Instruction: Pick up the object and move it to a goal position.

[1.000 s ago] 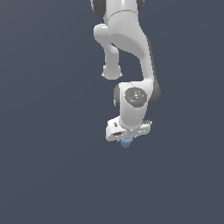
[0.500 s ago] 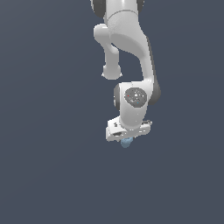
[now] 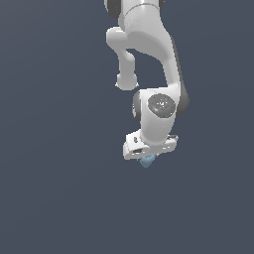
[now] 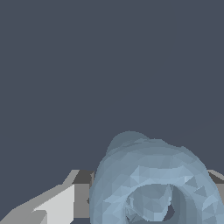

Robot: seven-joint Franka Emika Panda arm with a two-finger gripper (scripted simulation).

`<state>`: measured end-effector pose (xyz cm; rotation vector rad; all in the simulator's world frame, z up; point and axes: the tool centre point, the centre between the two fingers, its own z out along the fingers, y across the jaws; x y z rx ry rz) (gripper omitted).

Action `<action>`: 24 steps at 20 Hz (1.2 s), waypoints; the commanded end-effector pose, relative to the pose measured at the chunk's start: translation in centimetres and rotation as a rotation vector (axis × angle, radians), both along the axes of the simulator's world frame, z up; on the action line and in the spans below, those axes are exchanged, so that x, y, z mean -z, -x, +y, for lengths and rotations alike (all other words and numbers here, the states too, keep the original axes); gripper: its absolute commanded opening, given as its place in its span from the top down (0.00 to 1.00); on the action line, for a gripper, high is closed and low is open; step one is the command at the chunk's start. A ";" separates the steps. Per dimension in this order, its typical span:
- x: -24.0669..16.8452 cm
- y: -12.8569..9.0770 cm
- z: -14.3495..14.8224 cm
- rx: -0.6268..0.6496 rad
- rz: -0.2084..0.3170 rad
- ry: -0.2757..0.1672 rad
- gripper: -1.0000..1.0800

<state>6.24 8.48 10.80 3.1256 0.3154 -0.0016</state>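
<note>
White robot arm [image 3: 149, 54] reaching down from the top of the exterior view against a plain dark blue-grey background. At its lower end, the gripper [image 3: 147, 158], with a small light-blue object [image 3: 147, 160] poking out just beneath it. In the wrist view, the object [image 4: 153, 183] large and close, ring-shaped opening toward the camera, grey fingers [image 4: 57, 203] pressed against both sides, clamped on it.
</note>
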 end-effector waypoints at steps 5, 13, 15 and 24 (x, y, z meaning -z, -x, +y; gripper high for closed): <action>-3.9 -1.5 2.2 0.000 -0.001 0.000 1.00; -8.8 -3.4 5.0 0.000 -0.001 0.000 1.00; -9.5 -3.8 5.5 0.000 -0.001 0.000 1.00; -11.1 -4.6 6.4 0.000 -0.001 0.000 1.00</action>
